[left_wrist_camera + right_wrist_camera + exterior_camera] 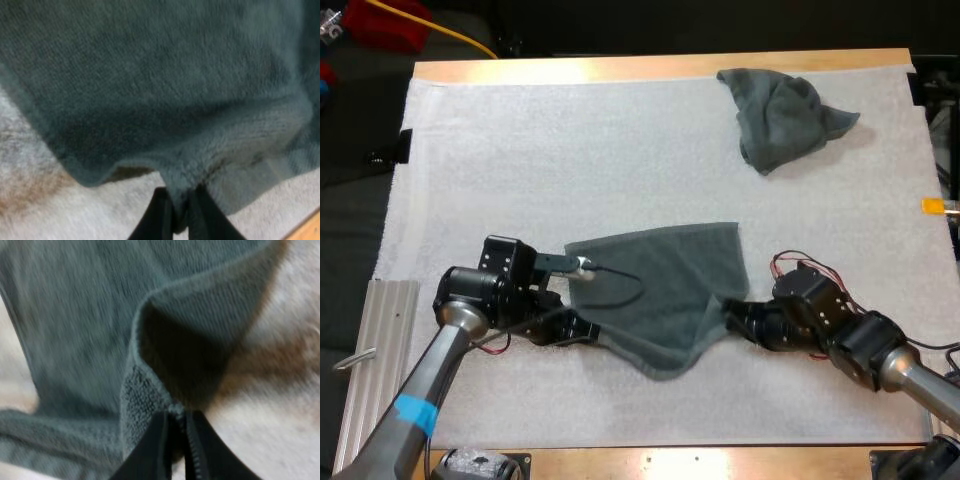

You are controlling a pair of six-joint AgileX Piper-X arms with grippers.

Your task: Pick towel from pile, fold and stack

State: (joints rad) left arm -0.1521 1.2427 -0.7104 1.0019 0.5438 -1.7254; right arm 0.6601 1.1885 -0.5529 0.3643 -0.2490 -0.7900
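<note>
high view: one towel (665,285) lies partly spread on the near middle of the white mat (520,150), with its near edge bunched to a point. the left gripper (578,327) is at its near left edge, the right gripper (732,313) at its near right edge. a crumpled towel (782,118) sits at the mat's far right corner.

left wrist view: the left fingers (159,215) pinch the towel's hem between them.

right wrist view: the right fingers (150,450) clamp a raised fold of hem.

i judge the picking done and the fold only starting. stacking and the crumpled towel are left.
</note>
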